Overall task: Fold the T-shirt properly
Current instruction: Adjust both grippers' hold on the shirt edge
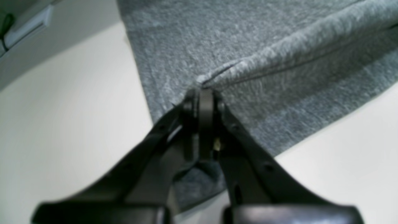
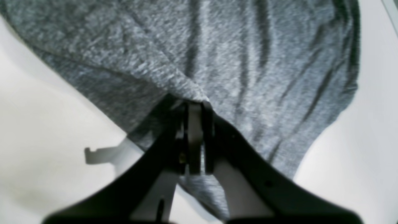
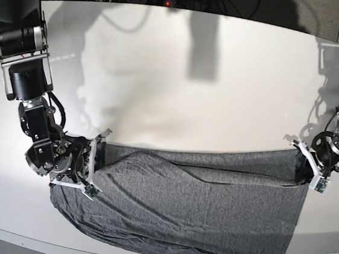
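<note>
A: Left wrist view first. Where's the cloth?

B: The T-shirt fills the frame from 11 to 3 o'clock over the white table. The left gripper has its jaws pressed together on a raised ridge of the fabric, pinching a fold or hem edge. The picture is soft, so I can't tell which.

A: Right wrist view?

B: The right gripper is likewise clamped on a bunched edge, and the T-shirt hangs away toward 12 o'clock in long loose creases. That drape suggests thin, light, limp knit with no stiffness.

A: And from the base camera?

B: The T-shirt lies across the table from 8 to 4 o'clock. Its upper edge is stretched between the right gripper at 9 and the left gripper at 3.

A: So, handling?

B: I judge it will sag and wrinkle wherever it's unsupported. Take it at edges or corners, both ends together, and keep it taut.
</note>
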`<action>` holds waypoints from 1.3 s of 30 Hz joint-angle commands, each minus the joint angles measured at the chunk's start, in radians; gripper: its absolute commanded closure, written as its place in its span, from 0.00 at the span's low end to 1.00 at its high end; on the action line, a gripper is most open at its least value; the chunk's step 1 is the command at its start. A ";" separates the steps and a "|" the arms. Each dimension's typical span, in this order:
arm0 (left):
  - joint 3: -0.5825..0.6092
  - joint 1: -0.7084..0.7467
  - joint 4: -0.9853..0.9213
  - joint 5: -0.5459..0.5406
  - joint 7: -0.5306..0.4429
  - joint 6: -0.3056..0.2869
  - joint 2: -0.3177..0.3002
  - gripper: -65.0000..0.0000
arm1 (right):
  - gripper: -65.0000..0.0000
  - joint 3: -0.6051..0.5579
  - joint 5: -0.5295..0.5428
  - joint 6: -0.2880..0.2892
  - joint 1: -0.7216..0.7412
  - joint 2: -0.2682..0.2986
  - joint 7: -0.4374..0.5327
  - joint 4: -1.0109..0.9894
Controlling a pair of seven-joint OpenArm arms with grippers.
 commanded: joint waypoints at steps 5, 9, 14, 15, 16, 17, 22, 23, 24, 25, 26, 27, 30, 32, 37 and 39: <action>-0.010 -0.045 0.005 -0.012 -0.029 0.011 -0.024 0.73 | 0.67 0.008 0.012 -0.063 0.042 0.008 0.042 0.010; -0.010 -0.049 0.005 -0.058 -0.008 0.027 -0.024 0.63 | 0.66 0.008 0.061 -0.203 0.054 0.007 0.011 0.011; -0.010 -0.049 0.005 -0.183 0.089 0.077 -0.027 0.66 | 0.67 0.008 0.090 -0.228 0.056 0.006 -0.035 0.015; -0.010 -0.050 0.005 -0.218 0.122 0.076 -0.027 0.70 | 0.70 0.008 0.125 -0.227 0.056 0.007 -0.058 0.015; -0.010 -0.049 0.005 -0.257 0.158 0.073 -0.027 0.75 | 0.75 0.008 0.162 -0.227 0.056 0.007 -0.084 0.015; -0.010 -0.049 0.005 -0.301 0.191 0.073 -0.027 0.82 | 0.81 0.008 0.198 -0.227 0.056 0.007 -0.110 0.015; -0.010 -0.043 0.005 -0.473 0.268 0.065 -0.024 1.00 | 1.00 0.008 0.324 -0.224 0.051 0.009 -0.226 0.014; -0.010 -0.041 0.005 -0.489 0.274 0.063 -0.021 1.00 | 1.00 0.008 0.327 -0.224 0.048 0.010 -0.229 0.014; -0.010 -0.040 0.005 -0.494 0.279 0.063 -0.016 1.00 | 1.00 0.008 0.326 -0.224 0.044 0.009 -0.228 0.012; -0.010 -0.037 0.005 -0.496 0.288 0.063 -0.010 1.00 | 1.00 0.008 0.326 -0.224 0.037 0.009 -0.226 0.011; -0.010 -0.034 0.005 -0.495 0.290 0.063 -0.004 1.00 | 1.00 0.008 0.325 -0.224 0.030 0.009 -0.215 0.011; -0.010 -0.029 0.005 -0.495 0.285 0.063 0.002 1.00 | 1.00 0.008 0.320 -0.224 0.020 0.010 -0.197 0.011; -0.010 -0.021 0.004 -0.474 0.267 0.063 0.019 1.00 | 1.00 0.008 0.296 -0.234 -0.006 0.009 -0.138 0.008; -0.010 -0.021 0.004 -0.461 0.266 0.066 0.030 1.00 | 1.00 0.008 0.277 -0.251 -0.020 0.009 -0.102 0.007; -0.010 -0.022 -0.035 -0.376 0.185 0.150 0.062 1.00 | 1.00 0.008 0.235 -0.265 -0.035 0.009 -0.082 0.007; -0.010 -0.026 -0.088 -0.345 0.140 0.164 0.075 1.00 | 1.00 0.008 0.236 -0.265 -0.039 0.010 -0.082 0.007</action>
